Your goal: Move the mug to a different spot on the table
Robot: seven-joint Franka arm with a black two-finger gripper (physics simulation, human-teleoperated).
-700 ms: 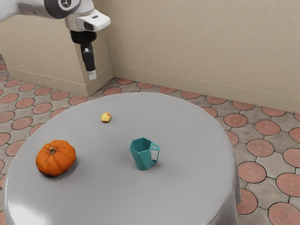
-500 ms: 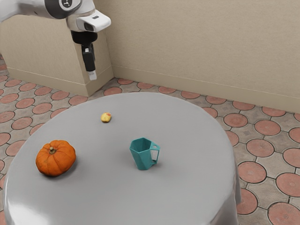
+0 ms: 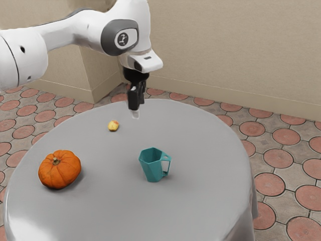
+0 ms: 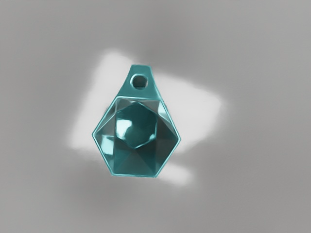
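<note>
The gripper (image 3: pixel 134 113) hangs in the air above the round grey tabletop (image 3: pixel 210 150), pointing straight down and carrying nothing. From this side angle I cannot tell whether it is open or shut. In the wrist view the mug (image 4: pixel 136 133) sits almost dead centre beneath the hand, which suggests the arm is lined up over it for a top-down approach, with the descent and grasp not yet made. The mug (image 3: pixel 154 164) stands upright near the middle of the tabletop, apart from everything else. It is teal and faceted, with a hexagonal rim that tapers toward a narrower base. It looks glossy inside and empty. Its handle (image 4: pixel 139 81) is an angular open loop with a round hole in its flat top, and in the exterior view it points toward the right. An orange pumpkin (image 3: pixel 59 168) rests well off toward the exterior view's left, and a small yellow-and-red fruit (image 3: pixel 114 125) lies farther back, so plenty of bare surface seems available for setting the mug down elsewhere.
</note>
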